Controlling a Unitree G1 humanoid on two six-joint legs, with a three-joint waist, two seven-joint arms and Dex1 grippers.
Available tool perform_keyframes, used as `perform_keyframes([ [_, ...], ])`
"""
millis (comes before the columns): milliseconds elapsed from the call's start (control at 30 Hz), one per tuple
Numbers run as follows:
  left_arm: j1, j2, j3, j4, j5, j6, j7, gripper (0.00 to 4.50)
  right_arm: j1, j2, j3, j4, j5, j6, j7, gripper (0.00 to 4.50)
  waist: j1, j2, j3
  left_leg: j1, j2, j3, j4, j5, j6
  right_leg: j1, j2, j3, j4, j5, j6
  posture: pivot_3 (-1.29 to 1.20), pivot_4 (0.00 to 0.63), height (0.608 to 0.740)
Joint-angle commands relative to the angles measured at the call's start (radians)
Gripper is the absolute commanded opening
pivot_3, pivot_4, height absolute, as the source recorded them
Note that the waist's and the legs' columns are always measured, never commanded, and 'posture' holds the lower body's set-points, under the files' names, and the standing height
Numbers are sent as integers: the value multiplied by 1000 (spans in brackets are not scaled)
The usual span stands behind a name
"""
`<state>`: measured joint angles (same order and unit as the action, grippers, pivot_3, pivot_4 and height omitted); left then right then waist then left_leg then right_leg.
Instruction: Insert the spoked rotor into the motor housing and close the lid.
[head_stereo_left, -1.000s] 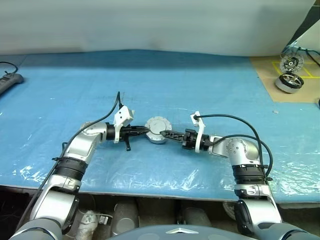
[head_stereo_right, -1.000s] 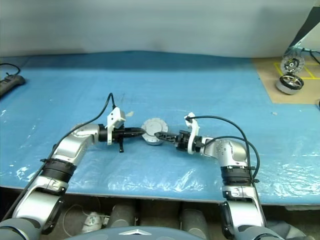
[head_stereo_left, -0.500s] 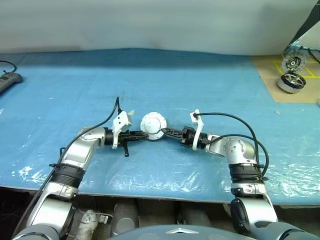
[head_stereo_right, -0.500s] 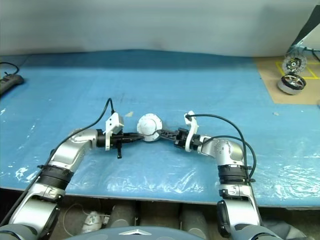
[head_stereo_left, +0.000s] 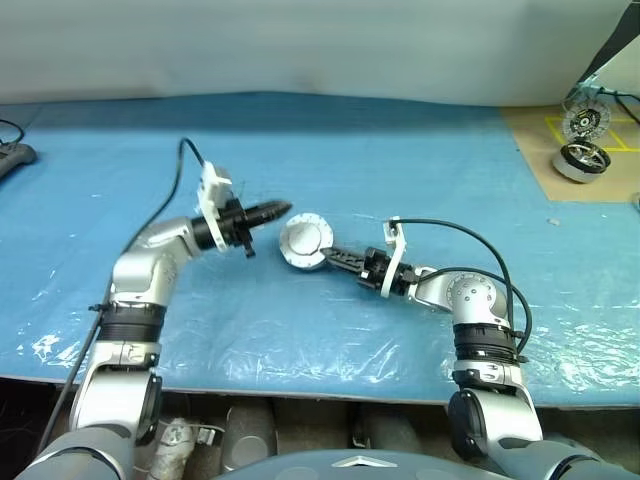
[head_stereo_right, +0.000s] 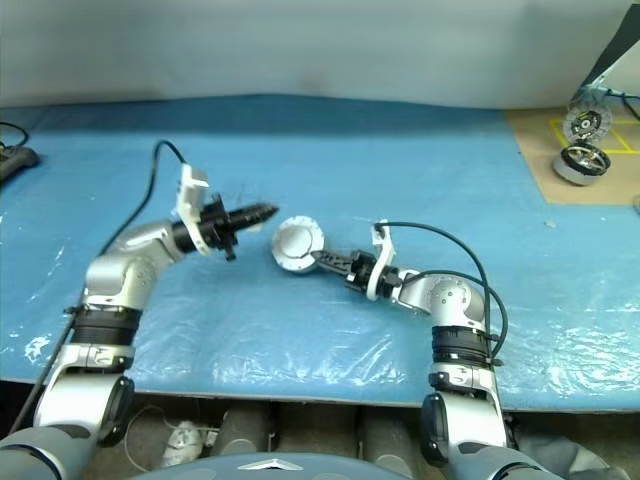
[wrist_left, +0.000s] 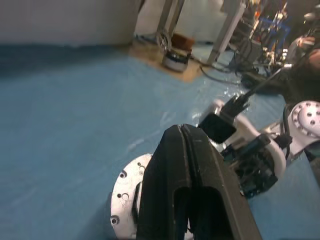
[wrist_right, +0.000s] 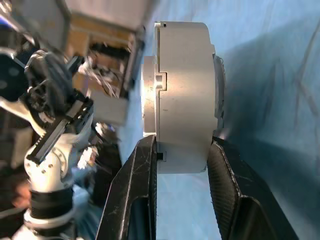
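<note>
1. Change noted: a second ago both grippers met at the housing (head_stereo_left: 305, 241) near the table's middle. The left gripper (head_stereo_left: 281, 209) has since pulled off it, risen and swung toward the robot's left; the right gripper (head_stereo_left: 322, 253) has gone from wide open to clamped on the housing's edge.
2. Table (head_stereo_left: 400, 160): covered in blue sheet. A brown board (head_stereo_left: 548, 150) lies at the far right corner.
3. Left gripper: fingers (wrist_left: 190, 165) pressed together, nothing between them. It hovers just beside the housing, apart from it, pointing toward it.
4. Right gripper: jaws part-way closed, one finger (wrist_right: 142, 185) on each flat face of the housing, gripping the lower rim.
5. Housing: held up at a tilt just above the sheet, lid (wrist_right: 149, 80) closed against the body. Its flat round face is turned toward the robot and upward; the axis through the disc slants steeply up toward the robot, across the right gripper's jaws. The short thickness lies between the fingers, the wide diameter is tilted.
6. Far right, on the board: two small round motor parts (head_stereo_left: 583, 140), one propped upright behind one lying flat. Detail too small to tell further.
7. A dark power strip (head_stereo_left: 12, 156) sits at the far left edge.
</note>
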<state>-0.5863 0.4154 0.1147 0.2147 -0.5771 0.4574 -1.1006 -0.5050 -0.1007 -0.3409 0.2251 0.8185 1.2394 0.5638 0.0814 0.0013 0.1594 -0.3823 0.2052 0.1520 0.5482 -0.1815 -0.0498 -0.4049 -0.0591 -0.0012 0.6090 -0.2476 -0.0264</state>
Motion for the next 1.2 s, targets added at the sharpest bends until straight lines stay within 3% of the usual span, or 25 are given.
perform_keyframes([
  [33,-7,-3,71,38,-57,44,47,0,-53,40,-122,-49,159,23,-43,1041,1,0,0,0,0,0,0,0,0,0,0,0,0,0,0,0,150,740],
  [167,3,-32,123,60,-118,114,102,0,-66,92,-166,-122,262,50,-122,1041,5,0,0,-3,1,-1,0,1,1,-2,1,-3,0,0,0,0,150,740],
  [267,11,-46,166,80,-193,201,106,637,-70,112,-167,-166,310,59,-171,1041,5,0,0,-3,1,-1,0,0,1,-2,1,-3,0,0,0,0,150,740],
  [633,56,-92,223,51,-357,421,159,4486,-67,79,-122,-192,392,53,-228,1041,17,-1,1,-4,1,-3,1,0,0,-1,0,-4,0,0,0,0,150,740],
  [867,50,-169,199,72,-381,449,184,4486,-70,55,-94,-181,395,43,-226,1041,17,-2,2,-4,0,-3,1,0,0,-1,-1,-5,0,0,1,0,150,740],
  [1200,-69,-315,238,242,-377,375,284,4486,-62,48,-76,-181,405,36,-233,1041,18,-3,2,-4,0,-4,5,0,0,0,-1,-5,2,1,1,0,150,740],
])
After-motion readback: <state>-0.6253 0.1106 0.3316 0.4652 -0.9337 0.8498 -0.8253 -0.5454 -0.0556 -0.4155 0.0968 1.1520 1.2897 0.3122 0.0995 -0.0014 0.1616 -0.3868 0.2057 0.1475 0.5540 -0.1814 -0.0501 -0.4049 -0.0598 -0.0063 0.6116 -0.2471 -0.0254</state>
